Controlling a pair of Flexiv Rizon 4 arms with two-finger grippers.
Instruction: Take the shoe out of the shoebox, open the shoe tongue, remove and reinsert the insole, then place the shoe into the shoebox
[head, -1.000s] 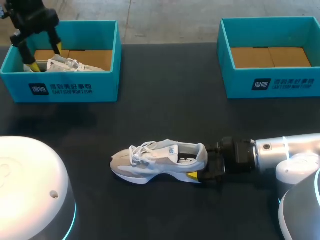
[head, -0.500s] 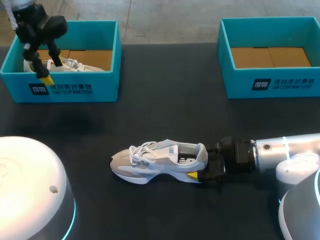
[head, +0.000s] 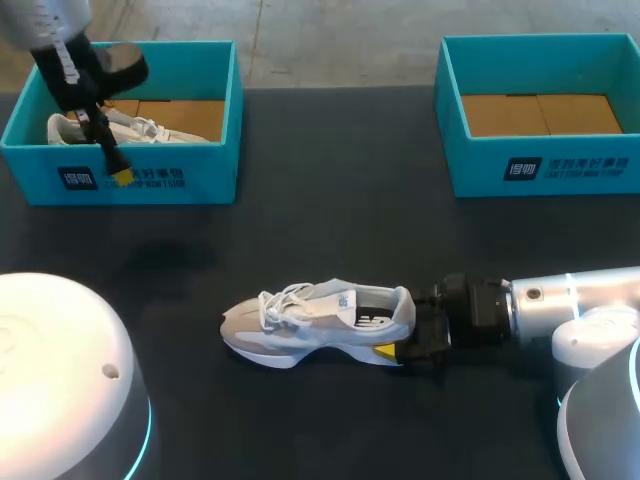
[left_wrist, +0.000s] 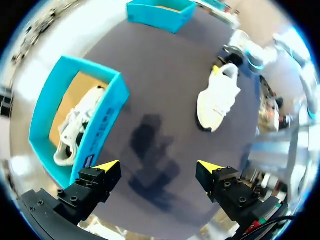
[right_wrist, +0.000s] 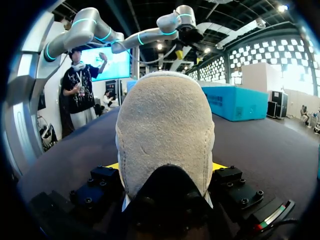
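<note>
Standing on its sole mid-table (head: 330, 200), the shoe (head: 315, 325) has its heel pinched between my right gripper's (right_wrist: 166, 166) fingers. My left gripper (left_wrist: 157, 166) hangs by the left box's (head: 150, 182) front wall, fingers spread and holding nothing. A second shoe (head: 75, 128) lies inside.

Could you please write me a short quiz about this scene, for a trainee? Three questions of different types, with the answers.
1. True or false: the left gripper is shut.
2. The right gripper grips the table shoe at its: A toe, B heel, C laces.
3. Fill in: the other shoe lies in the ___ box.

Key: 1 false, it is open and empty. 2 B. 3 left box.
</note>
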